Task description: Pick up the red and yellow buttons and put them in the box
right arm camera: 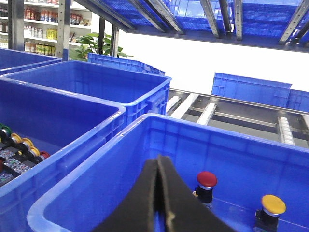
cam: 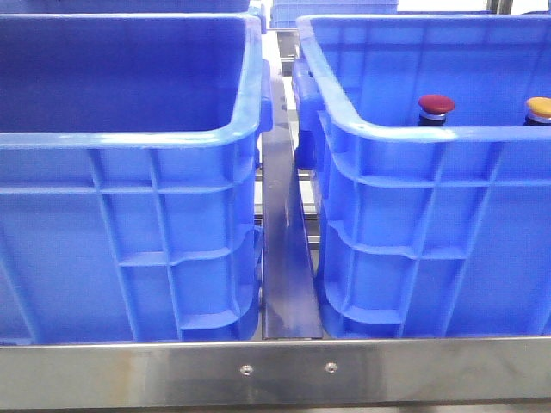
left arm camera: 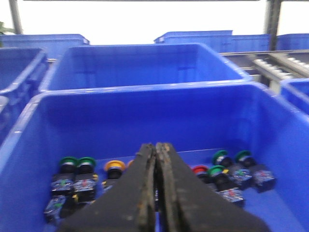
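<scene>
The right claw [right arm camera: 163,193], pinched shut and empty, hangs low-centre in its view over the box [right arm camera: 87,186]. The red button [right arm camera: 206,180] stands just right of it, upright, the yellow button [right arm camera: 273,205] farther right. The left claw [left arm camera: 155,193], also shut and empty, hovers over another crate [left arm camera: 29,121].

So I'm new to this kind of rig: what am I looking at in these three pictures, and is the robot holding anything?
It is a two-armed robot working over blue plastic crates. The front view looks forward over two crates side by side on a metal frame. In the right-hand crate stand a red button and a yellow button, their caps showing just above the rim.

The other two pictures come from cameras on the wrists. The dark wedge at the bottom of each is that arm's gripper. The left gripper hangs over a crate holding many buttons with green, yellow and red caps. The right gripper hangs over the crate with the two buttons.

Both grippers are shut and look empty.
</scene>
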